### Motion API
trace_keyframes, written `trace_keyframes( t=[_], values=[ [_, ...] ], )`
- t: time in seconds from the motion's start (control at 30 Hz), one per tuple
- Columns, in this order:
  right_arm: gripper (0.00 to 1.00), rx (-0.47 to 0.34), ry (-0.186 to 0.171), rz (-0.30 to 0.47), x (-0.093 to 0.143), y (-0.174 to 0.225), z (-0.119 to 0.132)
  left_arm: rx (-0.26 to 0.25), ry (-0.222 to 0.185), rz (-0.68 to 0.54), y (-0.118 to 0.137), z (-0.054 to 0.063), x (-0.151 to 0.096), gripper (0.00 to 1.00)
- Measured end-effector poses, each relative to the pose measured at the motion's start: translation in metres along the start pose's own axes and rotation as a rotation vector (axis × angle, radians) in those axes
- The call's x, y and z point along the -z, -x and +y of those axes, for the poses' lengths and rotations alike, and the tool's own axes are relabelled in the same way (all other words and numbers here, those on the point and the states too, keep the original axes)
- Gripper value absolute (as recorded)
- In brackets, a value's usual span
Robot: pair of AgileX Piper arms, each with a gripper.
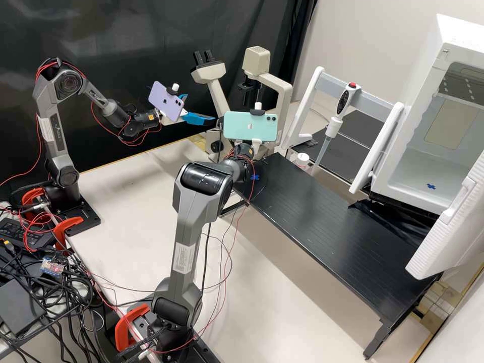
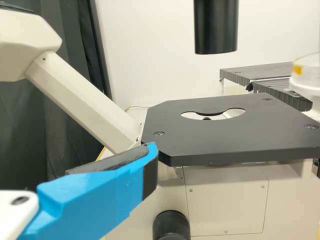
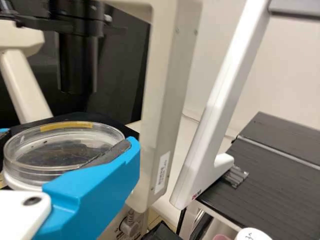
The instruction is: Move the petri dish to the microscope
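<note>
In the high view my left gripper (image 1: pixel 200 108) stands open beside the microscope (image 1: pixel 208 73); in the left wrist view the left gripper (image 2: pixel 76 152) has one blue finger in front of the black stage (image 2: pixel 225 135), with nothing against its pad. The high view shows a white part of my right gripper (image 1: pixel 257 144) below the green phone, its fingertips hidden. Clear and round, with yellow tape, the petri dish (image 3: pixel 45 157) is held level in my right gripper (image 3: pixel 68 137). The dish (image 2: pixel 306 75) hangs near the stage, higher than it; overlap cannot be told.
The microscope's black condenser tube (image 2: pixel 215 27) hangs over the stage, and its cream upright (image 3: pixel 162 105) rises near the dish. A white pipette stand (image 1: pixel 305 108) with a pipette (image 1: pixel 334 121), a black raised platform (image 1: pixel 322 217) and an open white incubator (image 1: pixel 403 166) stand to the right.
</note>
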Motion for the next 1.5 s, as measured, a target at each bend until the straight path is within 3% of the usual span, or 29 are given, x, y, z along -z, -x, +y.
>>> trace_keyframes(
  t=[0.1,0.3,0.47,0.6,0.73,1.03,1.43,1.5],
  values=[
    [0.0,0.006,-0.031,-0.012,-0.002,-0.008,0.001,0.0,0.0,0.0,0.0,0.0,0.0,1.0],
    [0.0,0.033,-0.046,-0.014,0.003,-0.014,-0.002,0.0,0.0,0.0,0.0,0.0,0.0,1.0],
    [0.0,0.047,-0.044,0.014,0.014,-0.02,-0.009,0.0,0.0,0.0,0.0,0.0,0.0,1.0],
    [0.0,0.067,-0.016,0.016,0.017,-0.025,-0.011,0.0,0.0,0.0,0.0,0.0,0.0,1.0],
    [0.0,0.07,-0.025,0.006,0.015,-0.035,-0.011,0.0,0.0,0.0,0.0,0.0,0.0,1.0],
    [0.0,0.096,-0.093,-0.022,0.001,-0.046,-0.015,0.0,0.0,0.0,0.0,0.0,0.0,1.0],
    [0.0,0.096,-0.08,-0.013,0.007,-0.055,-0.011,0.0,0.0,0.0,0.0,0.0,0.0,1.0],
    [0.0,0.102,-0.065,-0.009,0.011,-0.059,-0.013,0.0,0.0,0.0,0.0,0.0,0.0,1.0]
  ],
)
